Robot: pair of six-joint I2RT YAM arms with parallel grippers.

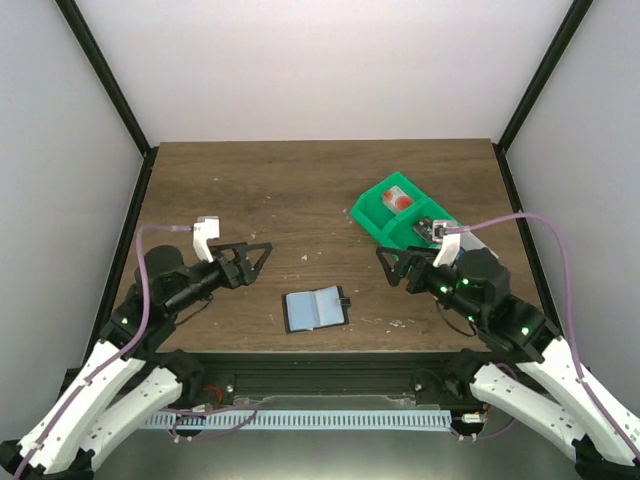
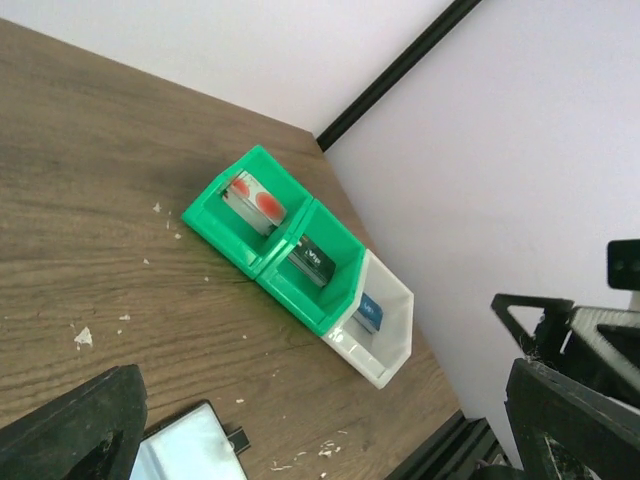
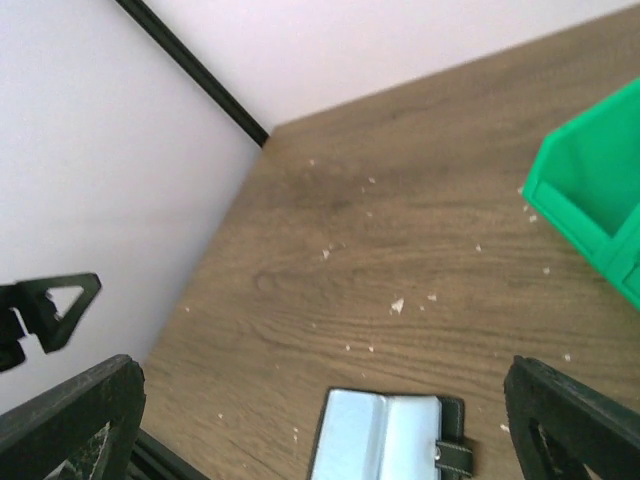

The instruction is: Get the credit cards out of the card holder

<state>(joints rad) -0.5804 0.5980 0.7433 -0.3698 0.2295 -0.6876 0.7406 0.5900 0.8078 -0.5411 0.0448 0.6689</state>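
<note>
Left pincer (image 1: pixel 258 262): jaws wide apart, nothing between them, held above the table (image 1: pixel 300 190) and aimed toward 3 o'clock. On my left wrist view the pincer (image 2: pixel 320 400) shows its fingers (image 2: pixel 75 425) at the two lower corners. Bare wood lies between them, and a corner of the holder (image 2: pixel 190 445) shows at the bottom edge.

Right pincer (image 1: pixel 392 268): jaws spread just as wide, empty, aimed toward 9 o'clock. On my right wrist view the pincer (image 3: pixel 320 380) has its fingers (image 3: pixel 575 415) in the lower corners, with the holder (image 3: pixel 385 440) between them on the wood, touching neither.

Holder (image 1: pixel 316 308): lies open and flat at 6 o'clock on the table, near the front edge. It is at 4 o'clock from the left pincer and 8 o'clock from the right, apart from both. The pale blue inside faces up, and the black tab (image 1: pixel 343 299) is on its 3 o'clock edge.

Green tray (image 1: pixel 390 212): at 2 o'clock on the table, just beyond the right pincer, with two compartments. A white tray (image 2: pixel 385 335) butts against its near end; from above I see little of it behind the right wrist.

Cards, read from the left wrist view:
- The red-blotch card (image 2: pixel 252 198) is in the far green compartment, and I also see it from above (image 1: pixel 398 197).
- The dark card (image 2: pixel 313 262) is in the near green compartment.
- The blue card (image 2: pixel 368 312) is in the white tray.

Each appears to lean on edge against a wall.

Pale crumbs (image 3: pixel 397 305) are scattered over the wood.
</note>
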